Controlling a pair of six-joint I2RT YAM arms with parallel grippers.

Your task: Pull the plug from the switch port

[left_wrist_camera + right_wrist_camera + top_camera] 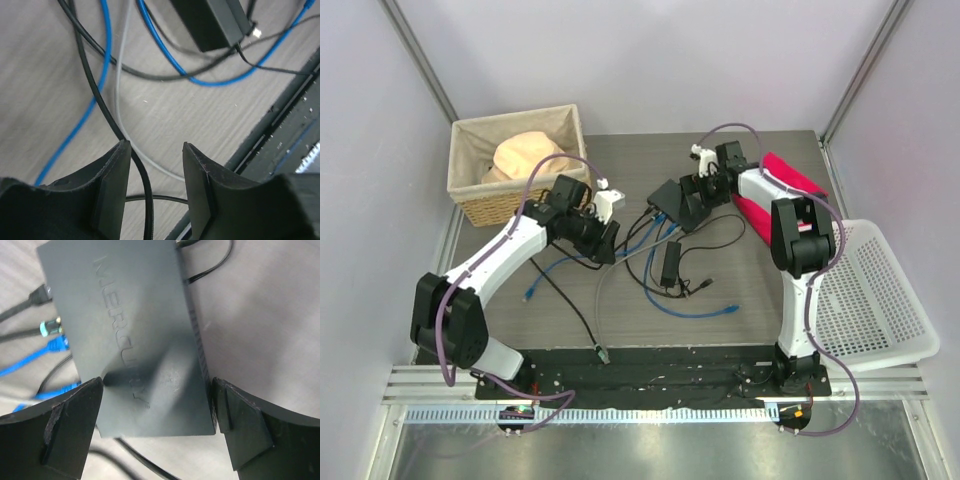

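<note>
The switch (130,315), a flat matte-black box with raised lettering, lies at the table's middle back (668,197). Plugs sit along its left edge in the right wrist view: a black one (40,294), a teal one (50,328) and a blue one (59,344). My right gripper (157,385) straddles the switch's near end with a finger against each side; it also shows in the top view (692,198). My left gripper (155,147) is open and empty above the table left of the switch (603,240). A black cable (148,201) runs on the table between its fingers.
A narrow black adapter brick (671,262) lies in front of the switch among blue, black and grey cables. A wicker basket (470,195) stands at the back left. A red cloth (790,175) lies at the back right, and a white mesh basket (910,340) stands on the right.
</note>
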